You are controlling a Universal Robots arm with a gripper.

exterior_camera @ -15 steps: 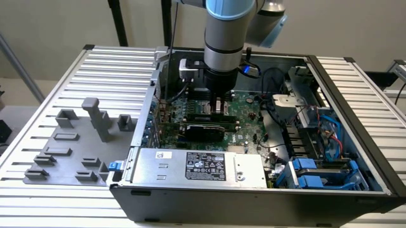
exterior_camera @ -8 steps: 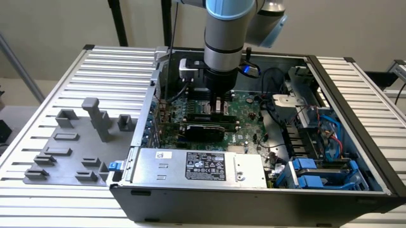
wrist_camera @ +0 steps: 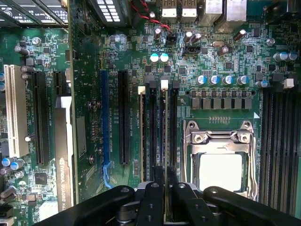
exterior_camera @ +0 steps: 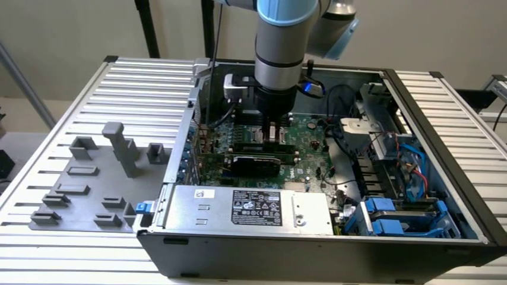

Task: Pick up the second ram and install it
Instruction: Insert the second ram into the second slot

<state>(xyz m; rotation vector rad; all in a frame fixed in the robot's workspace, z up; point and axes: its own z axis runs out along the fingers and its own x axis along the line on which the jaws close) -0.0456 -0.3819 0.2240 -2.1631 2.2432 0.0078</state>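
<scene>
Inside an open computer case [exterior_camera: 443, 237] on a slatted table [exterior_camera: 151, 74], the arm's tool [wrist_camera: 163, 176] hangs low over the green motherboard [wrist_camera: 221, 61], its fingers [wrist_camera: 151, 197] drawn narrow, nearly together. In the wrist view a thin edge runs up from between the fingertips along the bank of black memory slots [wrist_camera: 162, 132] just beside the processor socket [wrist_camera: 220, 160]; this looks to be the second ram [wrist_camera: 162, 141], seen edge-on and standing over a slot, though whether the fingers grip it or merely press on its top edge cannot be told. White latches [wrist_camera: 164, 84] mark the far ends of two slots. In the exterior view the tool [exterior_camera: 273, 132] stands upright above the middle of the board, with a black card [exterior_camera: 255, 163] just in front of it and the silver power supply [exterior_camera: 249, 208] nearer the camera. A grey holder tray [exterior_camera: 87, 190] lies on the table at the exterior view's left, close beside the case.

By judgement, the stick is light, stiff and thin, and fragile along its gold contact edge and its chips. It is best taken by the two flat faces near the middle of its top edge, so that it hangs straight and cannot swing. Seating likely needs a square, even push along the slot; a tilt could jam the stick or strain the board.
</scene>
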